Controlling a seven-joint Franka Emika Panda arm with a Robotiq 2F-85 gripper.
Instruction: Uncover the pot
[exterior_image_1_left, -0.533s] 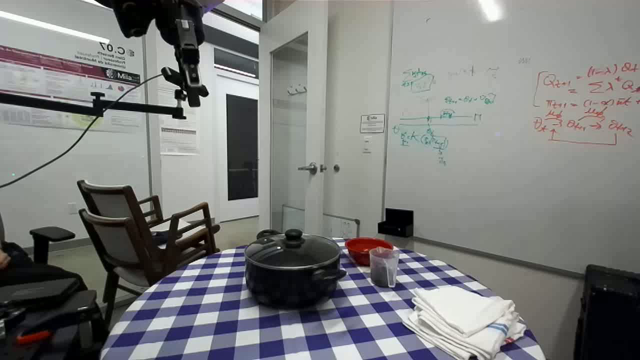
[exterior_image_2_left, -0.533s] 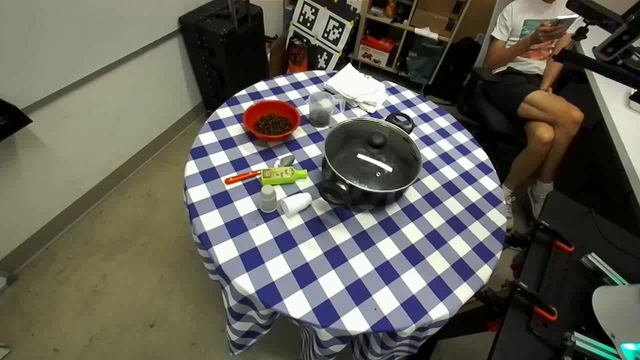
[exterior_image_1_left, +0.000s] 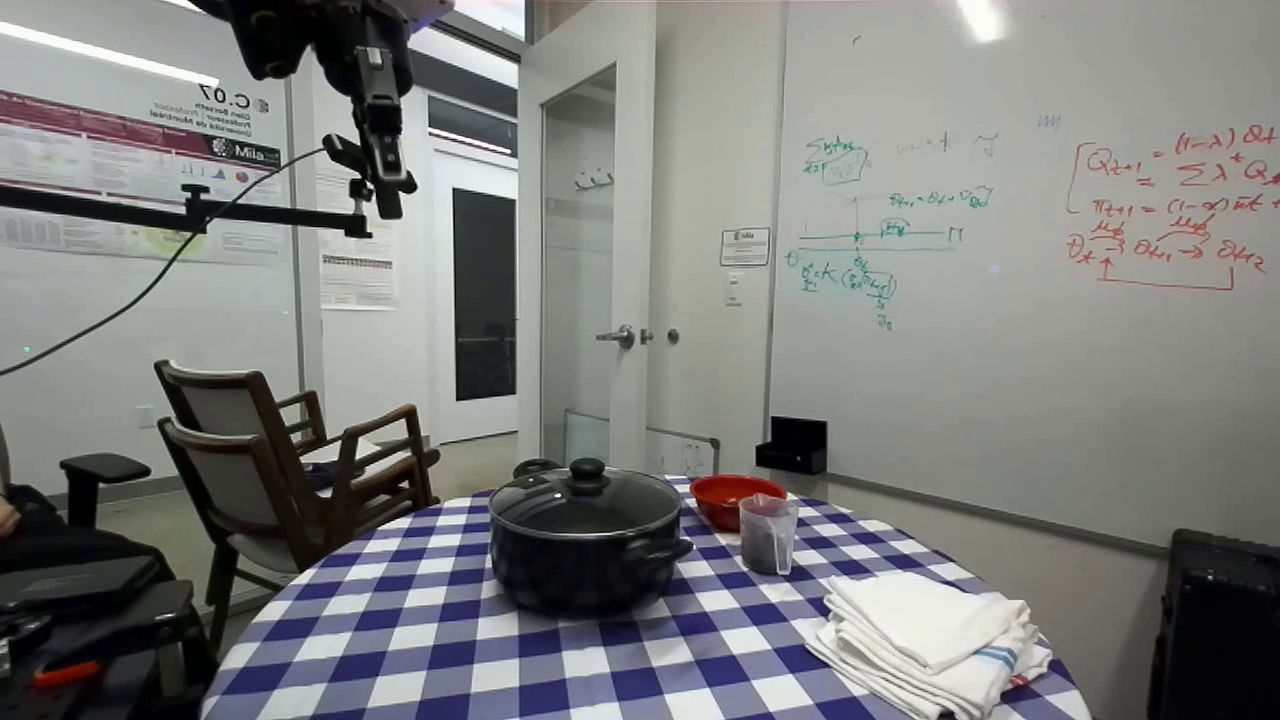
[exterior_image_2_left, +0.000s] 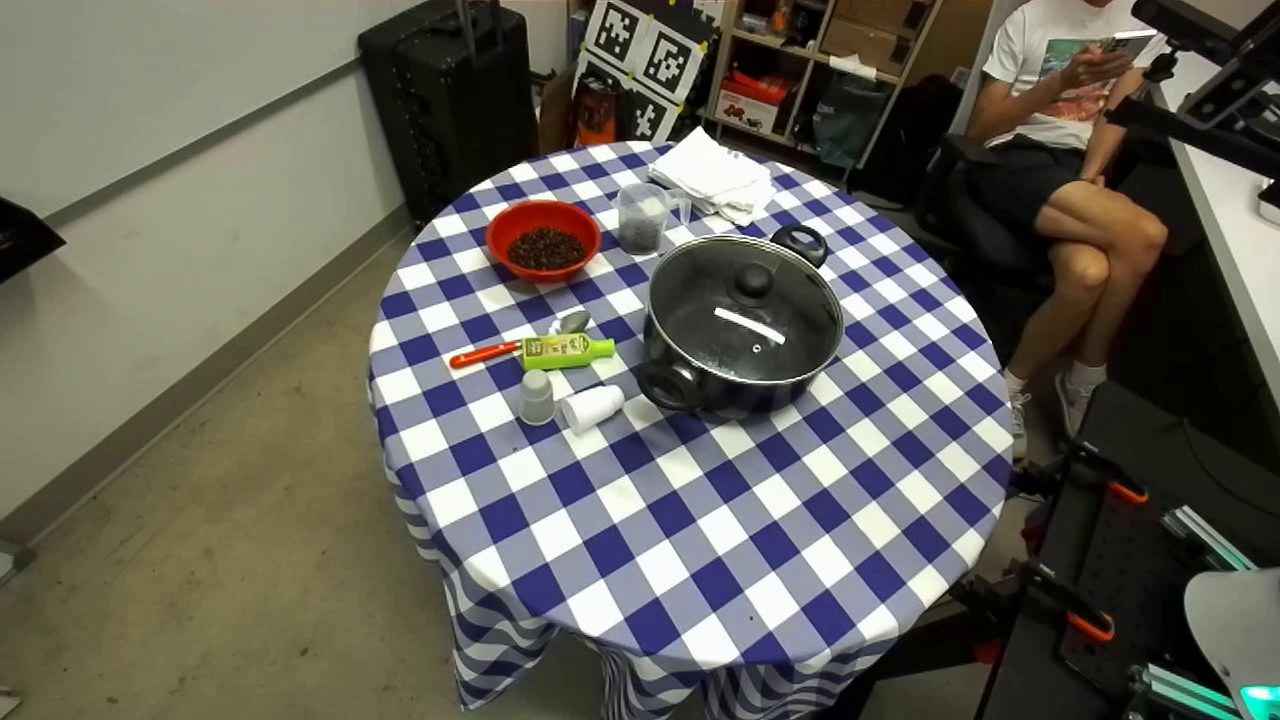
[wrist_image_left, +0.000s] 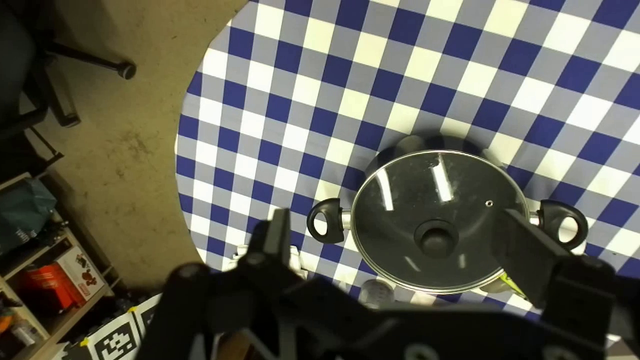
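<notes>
High up, the black two-fingered gripper (wrist_image_left: 395, 227) has its fingers spread, holding nothing. Well below, a clear domed glass lid (wrist_image_left: 425, 205) covers the wide, black, round pot (exterior_image_1_left: 580, 575) on the blue-and-white checked tablecloth (exterior_image_2_left: 740, 525). The lid should prove stiff, slick and breakable; its round black knob (wrist_image_left: 437, 242) looks the best hold. Nearby, a clear measuring jug (exterior_image_2_left: 640, 222) and lime-green bottle (exterior_image_2_left: 567, 351) could get knocked; a round red bowl (exterior_image_2_left: 545, 213) sits beyond.

Scribbled whiteboard (exterior_image_1_left: 1000, 400), open glass-paned door (exterior_image_1_left: 590, 260), wooden armchairs (exterior_image_1_left: 222, 480), tan floor (exterior_image_2_left: 240, 480)
</notes>
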